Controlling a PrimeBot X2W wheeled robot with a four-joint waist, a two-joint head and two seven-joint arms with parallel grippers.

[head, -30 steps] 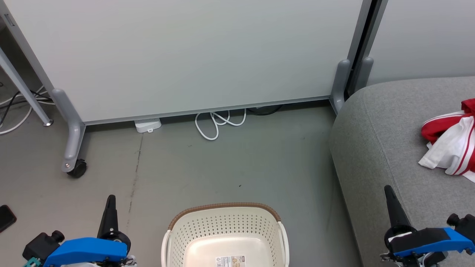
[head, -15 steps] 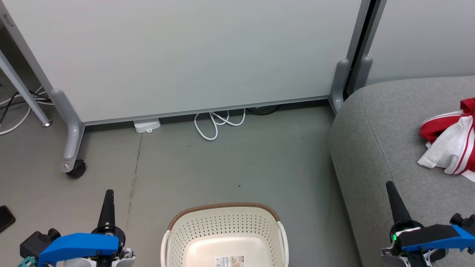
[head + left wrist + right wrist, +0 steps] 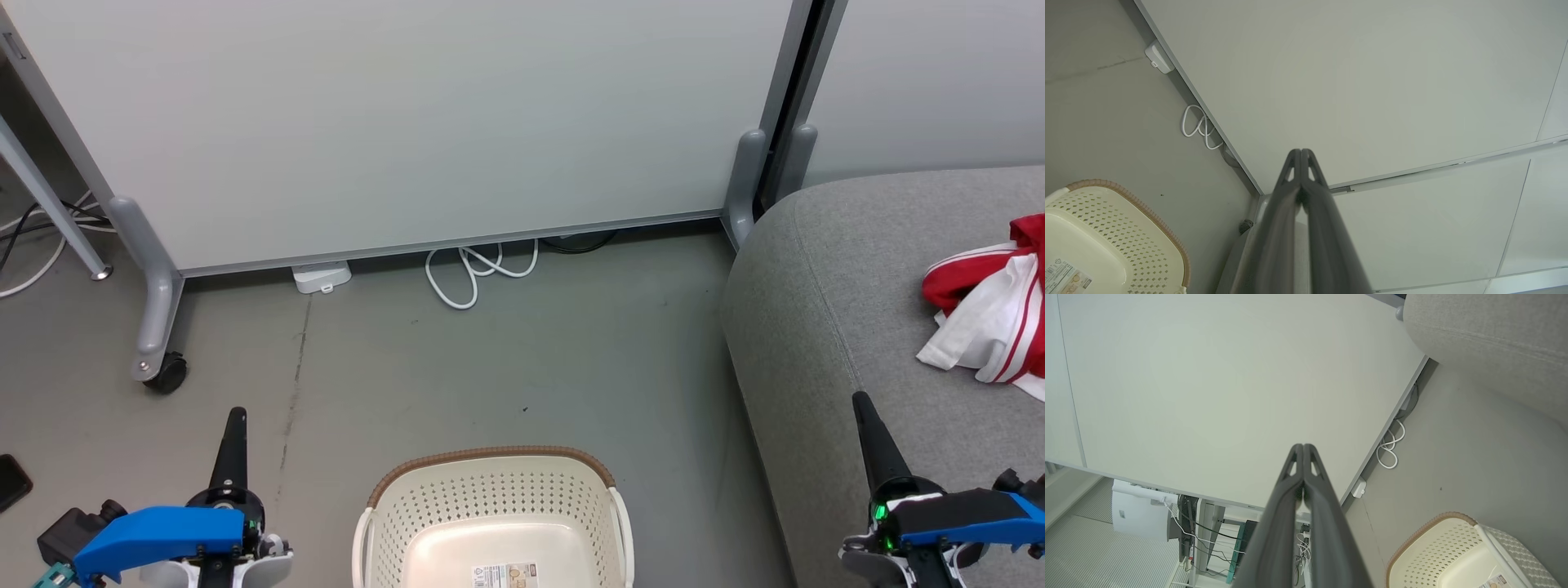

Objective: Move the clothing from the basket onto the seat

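Left gripper (image 3: 235,420) and right gripper (image 3: 862,408) both pressed shut, flanking cream basket (image 3: 490,494) on floor (image 3: 506,359), red and white clothing (image 3: 984,314) heaped on grey seat (image 3: 816,327) at far right, well apart from basket.

**Floor** (image 3: 522,359): grey, smooth, with one thin dark crack line.
- Cream perforated laundry basket (image 3: 490,498) with a brown rim, upright, label on its bottom.
- Looped white cable (image 3: 473,278) and small white box (image 3: 321,276), at the foot of the partition (image 3: 408,122).
- The partition's black caster (image 3: 167,374).

**Seat** (image 3: 841,343): light-grey upholstery, to the right of the basket and apart from it.
- Red-and-white clothing (image 3: 976,327), crumpled, near the right edge.
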